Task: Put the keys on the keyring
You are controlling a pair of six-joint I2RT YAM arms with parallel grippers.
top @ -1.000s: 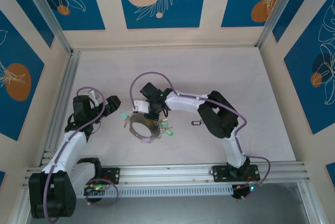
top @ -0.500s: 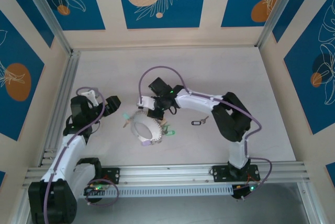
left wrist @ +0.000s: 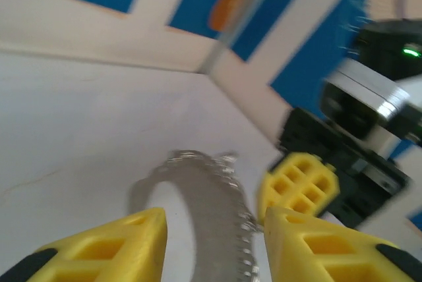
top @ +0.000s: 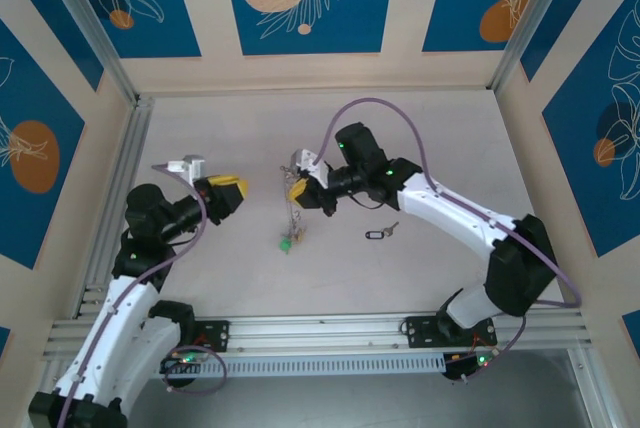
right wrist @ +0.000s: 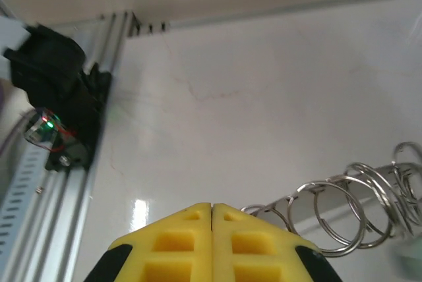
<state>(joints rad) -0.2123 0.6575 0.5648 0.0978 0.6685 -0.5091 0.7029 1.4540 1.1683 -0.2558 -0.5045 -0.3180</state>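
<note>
Keyring [top: 292, 213] hung edge-on, pinched in my right gripper [top: 298, 191], green tag [top: 287, 244] lowest, above the tabletop [top: 450, 148] centre. Keys [top: 380, 234] lay flat, apart, rightward.

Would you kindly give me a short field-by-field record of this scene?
keyring: hanging from the right gripper, green tag lowest
right gripper: jaws shut on keyring
left gripper: jaws open, left of keyring, holding nothing
keys: lying on table, right of keyring, ungripped
task: keys not yet on keyring

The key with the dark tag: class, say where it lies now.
In the top view the key lies on the table, right of centre, beside the right arm and right of the hanging keyring.
</note>
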